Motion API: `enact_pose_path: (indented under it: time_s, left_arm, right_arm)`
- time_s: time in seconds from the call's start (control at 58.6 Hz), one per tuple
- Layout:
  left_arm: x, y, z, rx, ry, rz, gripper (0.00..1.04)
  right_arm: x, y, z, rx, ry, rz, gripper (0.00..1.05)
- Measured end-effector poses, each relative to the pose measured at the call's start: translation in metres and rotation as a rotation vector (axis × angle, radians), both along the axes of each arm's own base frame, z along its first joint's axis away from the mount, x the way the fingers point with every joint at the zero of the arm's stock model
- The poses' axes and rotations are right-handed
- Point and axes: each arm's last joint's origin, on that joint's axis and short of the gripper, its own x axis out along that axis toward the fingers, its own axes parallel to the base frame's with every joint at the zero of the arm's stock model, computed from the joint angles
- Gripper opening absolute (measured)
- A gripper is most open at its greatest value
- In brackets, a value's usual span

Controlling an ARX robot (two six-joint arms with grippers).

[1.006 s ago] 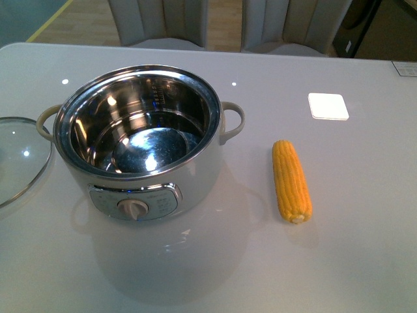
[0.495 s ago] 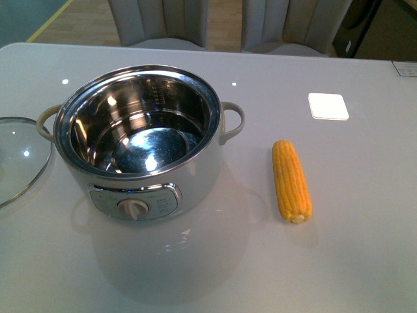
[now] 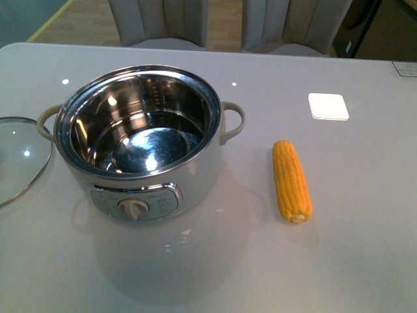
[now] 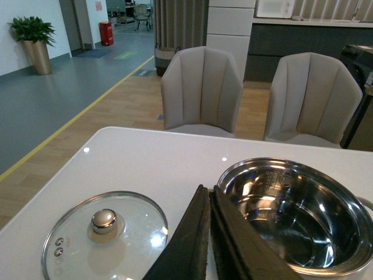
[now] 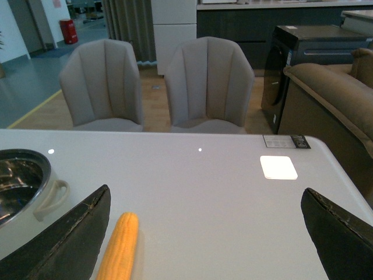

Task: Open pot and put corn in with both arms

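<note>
1. Black and starting to open, the left gripper (image 4: 210, 191) has its two fingers (image 4: 189, 245) slightly apart. Nothing is between them. It hangs over the table (image 3: 365, 261) and points between the lid and the pot.
2. The right gripper (image 5: 205, 191) is wide open and holds nothing. The corn lies on the table near one of its fingers (image 5: 76, 233). No arm shows in the front view.
3. The pot (image 3: 195, 176) stands in the middle left of the front view, with its dial (image 3: 133, 208) facing the camera. It has no lid on. Its shiny inside is empty.
4. The corn (image 3: 291, 181) lies flat in the lower right part of the front view, apart from the pot. Its cut end is near the camera and its thin tip points away.
5. The glass lid (image 3: 19, 156) lies flat at the left edge of the front view, just beside the pot, with its knob (image 4: 104, 220) up.
6. Farther back, a white square (image 3: 328, 105) lies on the table. Two grey chairs (image 3: 163, 23) stand behind it at the top of the frame.
7. Nothing has moved in the last second: pot, corn and lid all lie where they were. So the opening looks done, and the corn step has not begun. I think the open right gripper is the one ready to pick up the corn.
</note>
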Motion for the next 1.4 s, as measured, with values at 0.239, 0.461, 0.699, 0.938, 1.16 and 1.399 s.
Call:
enact_pose_path:
  time_s: [0.239,0.461,0.699,0.938,1.16,1.399]
  left_arm:
    - [0.0,0.0,0.0,0.0,-0.001,0.0,0.73]
    - [0.0,0.0,0.0,0.002,-0.001,0.0,0.99]
    - [0.0,0.0,0.0,0.002,-0.001,0.0,0.98]
    - [0.0,0.0,0.0,0.002,-0.001,0.0,0.98]
    - [0.0,0.0,0.0,0.002,-0.001,0.0,0.98]
    - [0.0,0.0,0.0,0.002,-0.001,0.0,0.98]
  right_arm:
    - [0.016,0.009,-0.005,0.287,0.697,-0.219,0.96]
    - [0.049,0.023,-0.007,0.343,0.707,-0.176,0.96]
    - [0.09,0.042,-0.023,0.272,0.75,-0.079,0.96]
    - [0.15,0.069,-0.069,0.057,0.879,0.076,0.96]
    - [0.177,0.079,-0.1,0.005,0.96,0.117,0.96]
    - [0.196,0.085,-0.125,-0.013,1.006,0.129,0.96]
